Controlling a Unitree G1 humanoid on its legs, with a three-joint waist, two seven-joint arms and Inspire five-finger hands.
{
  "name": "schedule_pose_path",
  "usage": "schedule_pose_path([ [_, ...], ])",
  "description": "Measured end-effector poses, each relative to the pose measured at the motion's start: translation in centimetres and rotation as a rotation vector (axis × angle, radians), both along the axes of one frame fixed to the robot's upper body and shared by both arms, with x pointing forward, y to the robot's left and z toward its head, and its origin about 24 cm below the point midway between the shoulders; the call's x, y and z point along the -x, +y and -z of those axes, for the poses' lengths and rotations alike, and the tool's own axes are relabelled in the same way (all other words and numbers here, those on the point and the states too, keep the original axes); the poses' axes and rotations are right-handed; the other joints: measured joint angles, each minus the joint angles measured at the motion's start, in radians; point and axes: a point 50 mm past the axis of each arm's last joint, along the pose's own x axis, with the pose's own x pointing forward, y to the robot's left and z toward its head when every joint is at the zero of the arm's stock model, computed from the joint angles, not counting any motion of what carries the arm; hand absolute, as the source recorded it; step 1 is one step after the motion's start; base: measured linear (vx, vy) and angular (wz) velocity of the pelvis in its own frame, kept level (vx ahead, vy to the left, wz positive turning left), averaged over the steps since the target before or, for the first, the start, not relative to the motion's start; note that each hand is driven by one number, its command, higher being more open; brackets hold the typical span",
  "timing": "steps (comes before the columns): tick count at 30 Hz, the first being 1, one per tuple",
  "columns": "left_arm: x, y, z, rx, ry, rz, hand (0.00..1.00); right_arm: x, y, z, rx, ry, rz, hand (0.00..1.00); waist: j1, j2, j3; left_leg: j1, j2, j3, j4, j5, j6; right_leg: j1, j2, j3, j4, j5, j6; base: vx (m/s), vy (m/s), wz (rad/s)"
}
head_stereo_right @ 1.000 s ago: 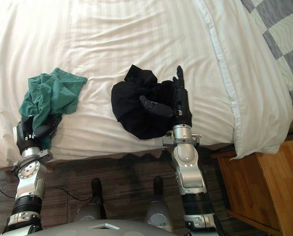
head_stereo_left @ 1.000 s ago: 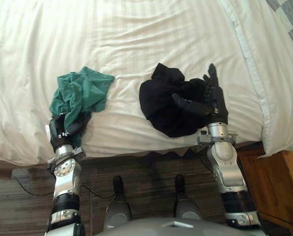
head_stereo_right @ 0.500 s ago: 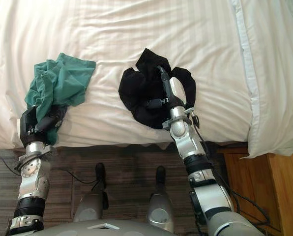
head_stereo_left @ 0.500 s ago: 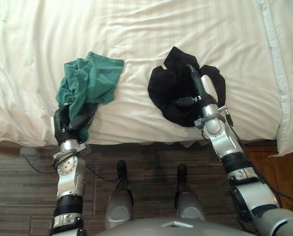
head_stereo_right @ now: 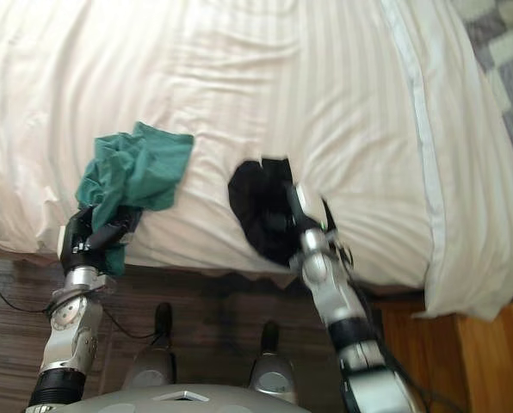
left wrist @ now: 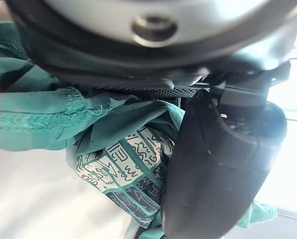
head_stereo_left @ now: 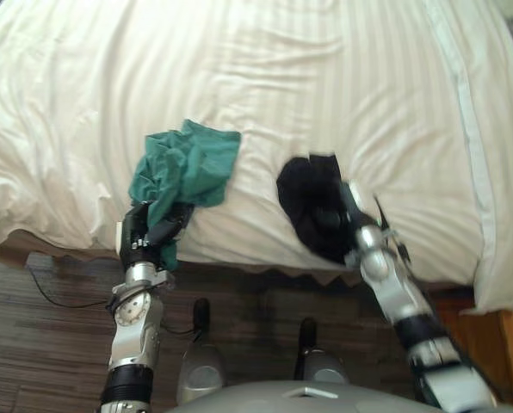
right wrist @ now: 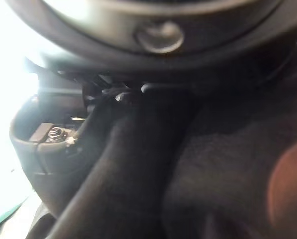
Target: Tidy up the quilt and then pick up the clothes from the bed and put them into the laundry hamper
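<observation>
Green garment (head_stereo_left: 186,163): crumpled on the quilt (head_stereo_left: 265,69), close to the bed's near edge.
Black garment (head_stereo_left: 308,196): bunched at the same edge, well apart from the green one.
Left hand (head_stereo_left: 145,237): we have its fingers (head_stereo_left: 170,224) curled round the green garment's near end. In the wrist view a patterned fold sits pinched against the thumb (left wrist: 218,164).
Right hand (head_stereo_left: 353,222): pushed into the black garment. We cannot tell whether it has closed on the cloth.
Quilt: white and striped, spread fairly flat with light creases. We judge the tidying not yet done.
Progress: both garments lie on the bed, neither lifted clear. We judge that the carry to the laundry hamper remains for both.
</observation>
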Motion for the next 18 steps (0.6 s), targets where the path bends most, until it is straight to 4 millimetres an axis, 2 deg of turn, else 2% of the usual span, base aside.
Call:
schedule_pose_path([
  [1,0.2,-0.5,0.6,-0.024,0.030,0.031,0.00,1.7,-0.2,1.1,-0.108,0.044,0.050,0.00,-0.014,0.001,-0.011,-0.002,-0.001,-0.048,0.001,0.001,0.000,-0.020,0.018,0.087,0.086,-0.035,-0.050,0.14,-0.050,1.37],
  [2,0.5,-0.8,1.1,-0.023,0.052,0.045,0.00,2.6,-0.2,1.8,-0.167,0.066,0.082,0.00,-0.025,0.009,-0.014,-0.003,0.000,-0.076,0.001,0.001,0.000,-0.044,0.033,0.146,0.143,-0.064,-0.071,0.10,-0.138,1.15],
  [3,1.0,-1.1,1.9,-0.019,0.092,0.066,0.00,4.1,-0.1,2.9,-0.284,0.102,0.150,0.00,-0.039,0.006,-0.021,-0.004,-0.002,-0.127,0.001,0.000,-0.003,-0.051,0.070,0.272,0.213,-0.115,-0.093,0.08,-0.184,1.04],
  [4,1.2,-1.1,2.4,-0.015,0.112,0.072,0.00,4.6,0.1,3.2,-0.332,0.108,0.180,0.00,-0.050,0.000,-0.025,-0.005,-0.010,-0.151,0.001,0.003,-0.008,-0.037,0.084,0.319,0.217,-0.136,-0.091,0.08,-0.279,1.24],
  [5,1.5,-1.3,3.1,-0.002,0.150,0.082,0.00,5.7,0.0,3.8,-0.399,0.123,0.234,0.00,-0.049,-0.011,-0.032,-0.006,-0.024,-0.187,0.001,0.006,-0.013,-0.003,0.080,0.345,0.206,-0.167,-0.067,0.04,-0.288,0.96],
  [7,2.5,-1.3,4.0,0.029,0.186,0.067,0.00,5.9,0.2,3.9,-0.487,0.118,0.266,0.00,-0.034,-0.013,-0.033,-0.008,-0.022,-0.214,0.001,0.011,-0.022,0.039,0.074,0.309,0.161,-0.207,-0.052,-0.02,-0.316,0.59],
  [8,3.3,-1.7,4.7,0.097,0.207,0.038,0.00,6.3,0.1,3.8,-0.540,0.104,0.287,0.00,-0.021,-0.001,-0.035,-0.035,-0.017,-0.241,0.025,0.011,-0.026,0.067,0.075,0.250,0.116,-0.236,-0.048,-0.09,-0.262,0.46],
  [9,3.7,-2.0,5.0,0.139,0.215,0.023,0.00,6.5,0.1,3.7,-0.544,0.092,0.295,0.00,-0.019,0.009,-0.033,-0.055,-0.014,-0.259,0.044,0.011,-0.027,0.079,0.080,0.221,0.094,-0.239,-0.044,-0.10,-0.244,0.66],
  [10,4.3,-2.7,5.6,0.201,0.234,0.003,0.00,6.8,-0.1,3.5,-0.539,0.076,0.302,0.00,-0.017,0.031,-0.029,-0.087,-0.008,-0.281,0.074,0.012,-0.027,0.091,0.094,0.179,0.073,-0.240,-0.042,-0.12,-0.161,1.11],
  [11,5.7,-3.8,6.8,0.300,0.286,-0.034,0.00,7.3,-0.8,3.2,-0.514,0.053,0.316,0.00,-0.018,0.073,-0.031,-0.141,-0.011,-0.284,0.115,0.039,-0.005,0.101,0.114,0.099,0.067,-0.244,-0.050,-0.16,-0.185,1.46],
  [12,6.6,-4.6,7.4,0.356,0.317,-0.048,0.00,7.8,-1.4,3.2,-0.484,0.050,0.338,0.00,-0.019,0.079,-0.035,-0.159,-0.026,-0.243,0.109,0.084,0.067,0.114,0.111,0.043,0.065,-0.246,-0.061,-0.16,-0.174,1.55],
  [13,6.8,-5.1,7.7,0.376,0.336,-0.042,0.00,8.2,-1.8,3.3,-0.466,0.050,0.357,0.00,-0.019,0.083,-0.037,-0.167,-0.028,-0.171,0.102,0.059,0.161,0.122,0.098,0.002,0.055,-0.240,-0.072,-0.12,-0.120,1.55],
  [14,8.0,-5.2,8.4,0.388,0.384,-0.050,0.00,8.5,-2.3,3.3,-0.458,0.042,0.397,0.00,-0.024,0.099,-0.034,-0.192,-0.005,-0.005,0.098,-0.066,0.276,0.149,0.106,-0.071,0.012,-0.210,-0.075,-0.07,-0.098,1.65],
  [15,8.4,-5.3,8.7,0.394,0.408,-0.052,0.00,9.0,-2.9,3.4,-0.440,0.037,0.438,0.00,-0.023,0.084,-0.035,-0.224,0.012,0.126,0.155,-0.122,0.277,0.175,0.086,-0.129,-0.031,-0.183,-0.078,-0.07,-0.057,1.80],
  [16,9.3,-5.0,9.1,0.394,0.432,-0.069,0.00,9.2,-3.5,3.4,-0.402,0.034,0.461,0.00,-0.014,0.077,-0.030,-0.273,0.030,0.243,0.346,-0.128,0.252,0.180,0.069,-0.179,-0.042,-0.166,-0.082,-0.05,-0.038,1.30],
  [17,9.8,-4.8,9.3,0.394,0.447,-0.080,0.00,9.2,-3.8,3.2,-0.391,0.027,0.469,0.00,-0.010,0.079,-0.030,-0.284,0.035,0.268,0.441,-0.124,0.259,0.179,0.067,-0.196,-0.039,-0.164,-0.081,-0.06,-0.003,0.90],
  [18,11.4,-4.9,9.9,0.402,0.488,-0.099,0.00,9.6,-4.6,3.2,-0.360,0.031,0.479,0.00,0.000,0.113,-0.043,-0.250,0.034,0.286,0.479,-0.092,0.230,0.179,0.097,-0.218,-0.026,-0.165,-0.082,-0.08,-0.014,1.19],
])
